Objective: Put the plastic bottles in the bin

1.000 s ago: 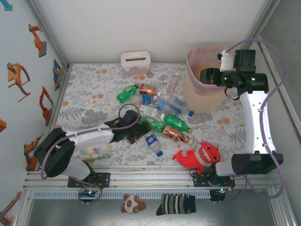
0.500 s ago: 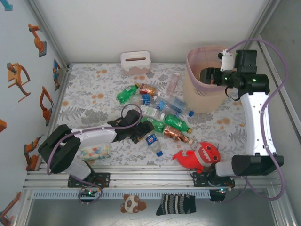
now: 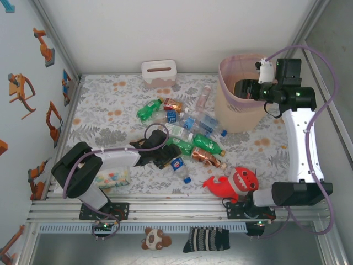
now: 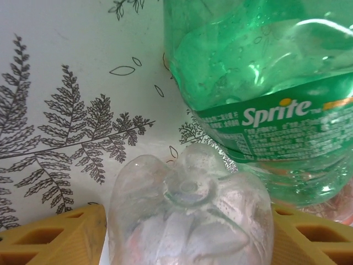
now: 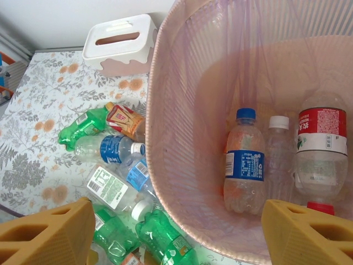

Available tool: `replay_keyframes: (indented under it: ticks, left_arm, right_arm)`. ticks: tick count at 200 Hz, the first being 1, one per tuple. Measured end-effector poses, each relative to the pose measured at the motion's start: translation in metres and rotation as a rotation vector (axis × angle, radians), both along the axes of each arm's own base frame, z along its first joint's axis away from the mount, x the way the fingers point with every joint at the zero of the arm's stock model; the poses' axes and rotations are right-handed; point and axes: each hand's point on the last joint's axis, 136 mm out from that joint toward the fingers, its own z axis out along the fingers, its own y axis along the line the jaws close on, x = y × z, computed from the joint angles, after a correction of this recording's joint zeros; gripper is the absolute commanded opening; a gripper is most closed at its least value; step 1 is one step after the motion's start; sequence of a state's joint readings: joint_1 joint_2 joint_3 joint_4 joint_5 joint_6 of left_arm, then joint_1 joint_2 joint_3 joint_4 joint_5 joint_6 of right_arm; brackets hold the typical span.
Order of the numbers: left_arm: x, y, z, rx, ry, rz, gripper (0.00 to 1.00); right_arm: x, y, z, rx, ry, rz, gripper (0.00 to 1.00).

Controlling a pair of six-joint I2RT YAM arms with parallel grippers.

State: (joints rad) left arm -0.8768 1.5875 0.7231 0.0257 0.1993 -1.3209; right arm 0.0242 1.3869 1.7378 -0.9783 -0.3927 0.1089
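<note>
1. Green, clear and copper-brown plastic bottles [image 3: 190, 135] lie scattered on the table [image 3: 110, 105] in the top view, just left of the bin [image 3: 227, 74]. The left gripper [image 3: 165, 154] has pushed in among them over the last second. The right gripper [image 3: 245, 88] hangs over the bin.
2. Left wrist: its fingers [image 4: 55, 234] flank the base of a clear bottle [image 4: 187, 210], beside a green Sprite bottle [image 4: 259, 72]. They have been narrowing (whether they grip yet, I cannot tell), so a pick looks under way.
3. Right wrist: jaws wide and empty above three bottles [image 5: 245, 160] in the bin.
</note>
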Motion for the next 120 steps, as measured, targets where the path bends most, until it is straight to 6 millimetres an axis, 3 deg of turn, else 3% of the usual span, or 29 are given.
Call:
replay_keyframes:
  ticks: [71,120]
  left_arm:
    - [0.0,0.001,0.004,0.002,-0.014,-0.012,0.56]
    - [0.002,0.01,0.039,0.009,-0.113,-0.041,0.54]
  right_arm:
    - [-0.008,0.0,0.009,0.004,-0.024,-0.002,0.77]
    - [-0.021,0.005,0.015,0.042,-0.034,0.01,0.76]
